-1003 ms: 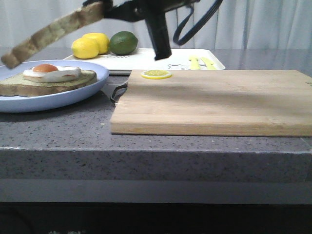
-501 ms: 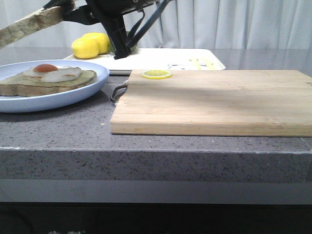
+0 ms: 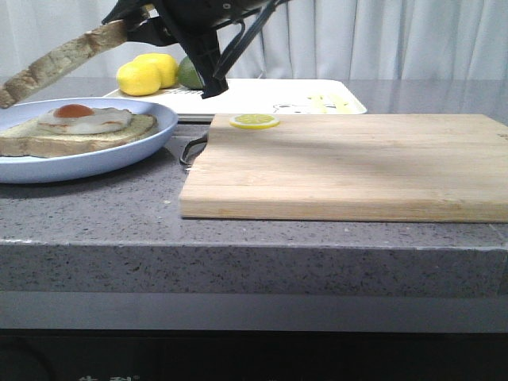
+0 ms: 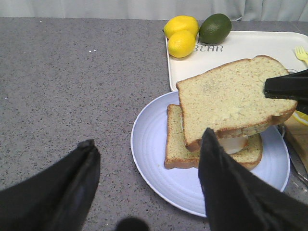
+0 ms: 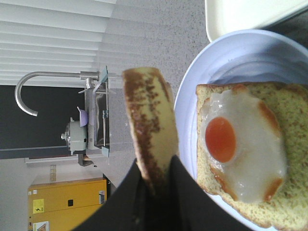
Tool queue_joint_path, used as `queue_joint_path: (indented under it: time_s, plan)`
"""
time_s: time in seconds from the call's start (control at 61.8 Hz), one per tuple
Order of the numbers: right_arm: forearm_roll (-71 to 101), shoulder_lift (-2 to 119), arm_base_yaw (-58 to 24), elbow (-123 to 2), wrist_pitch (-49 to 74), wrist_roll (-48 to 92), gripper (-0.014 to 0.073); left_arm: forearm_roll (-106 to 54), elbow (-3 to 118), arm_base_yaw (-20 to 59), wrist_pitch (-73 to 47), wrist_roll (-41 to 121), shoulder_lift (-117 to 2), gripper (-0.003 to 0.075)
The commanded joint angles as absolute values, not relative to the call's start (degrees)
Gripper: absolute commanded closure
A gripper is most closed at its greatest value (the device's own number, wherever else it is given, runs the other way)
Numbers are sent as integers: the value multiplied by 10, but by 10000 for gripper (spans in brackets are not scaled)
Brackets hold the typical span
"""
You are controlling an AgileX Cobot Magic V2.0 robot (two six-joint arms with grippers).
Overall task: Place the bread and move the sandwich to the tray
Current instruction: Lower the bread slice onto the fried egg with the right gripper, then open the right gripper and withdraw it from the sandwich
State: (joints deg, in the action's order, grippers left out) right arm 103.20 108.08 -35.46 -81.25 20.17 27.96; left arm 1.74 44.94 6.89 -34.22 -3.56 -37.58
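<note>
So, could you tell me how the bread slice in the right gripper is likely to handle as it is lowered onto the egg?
The bread, pinched at one edge by the right gripper, juts out tilted without sagging, so it is probably fairly stiff and light. The egg looks glossy, so the slice may slide once it is set down on it.

Right gripper [image 3: 131, 24]: matte black, angular fingers, black cable loop behind. Left gripper [image 4: 144, 192]: two broad, tapered matte-black fingers.

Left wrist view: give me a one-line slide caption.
Right gripper holds the bread over the egg-topped slice on the blue plate.
</note>
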Motion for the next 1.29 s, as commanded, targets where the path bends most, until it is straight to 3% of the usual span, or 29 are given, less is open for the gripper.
queue_joint_path:
  time_s: [0.0, 0.404, 0.485, 0.647, 0.825, 0.97, 1.277]
  plan:
    - [1105, 1062, -354, -838, 227, 270, 662, 14, 465, 73, -295, -41, -382, 283]
    - [1103, 1091, -357, -862, 239, 243, 646, 9, 465, 73, -296, -41, -400, 283]
    - [1089, 1091, -357, -862, 239, 243, 566, 9, 465, 73, -296, -41, -400, 283]
    - [1051, 1091, -357, -861, 240, 243, 321, 9, 465, 73, -296, -41, -400, 283]
    - [1004, 1091, -356, -861, 253, 243, 155, 9, 465, 73, -296, -41, -400, 283]
    - [927, 1091, -351, -861, 287, 243, 104, 9, 465, 73, -296, -41, -400, 283]
    - [790, 1065, -292, -861, 393, 238, 104, 9, 465, 73, -299, -41, -400, 283]
